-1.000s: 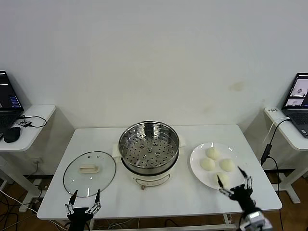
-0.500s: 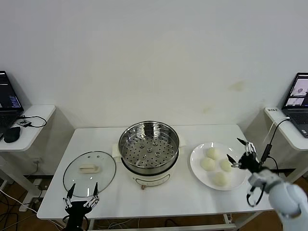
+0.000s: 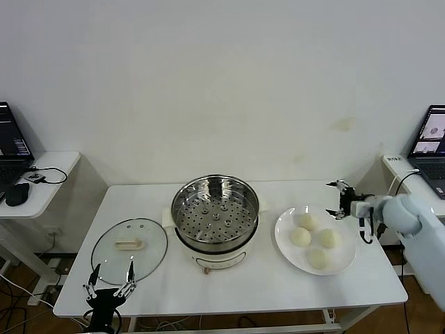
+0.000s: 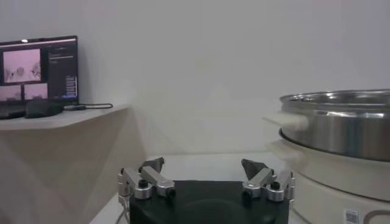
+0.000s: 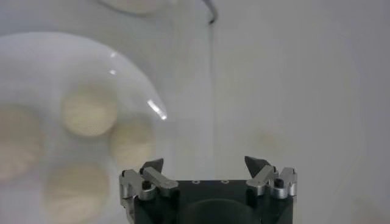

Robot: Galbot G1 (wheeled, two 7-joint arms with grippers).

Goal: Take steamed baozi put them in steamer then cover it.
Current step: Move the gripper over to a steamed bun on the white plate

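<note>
Right gripper [image 3: 338, 200] moved beyond plate [image 3: 281, 240], open, left gripper [image 3: 109, 277] open, lower

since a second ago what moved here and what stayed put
The right pincer swung from the table's near edge, below the plate, up to its far right side, open and empty. The left pincer barely shifted, open near the cover. The four baozi, steamer and cover stayed put.

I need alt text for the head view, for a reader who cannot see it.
On a white table, an open steel steamer stands between a glass cover and a plate of four baozi. The right pincer, open, hovers beside the plate; the left pincer waits open near the cover.
</note>
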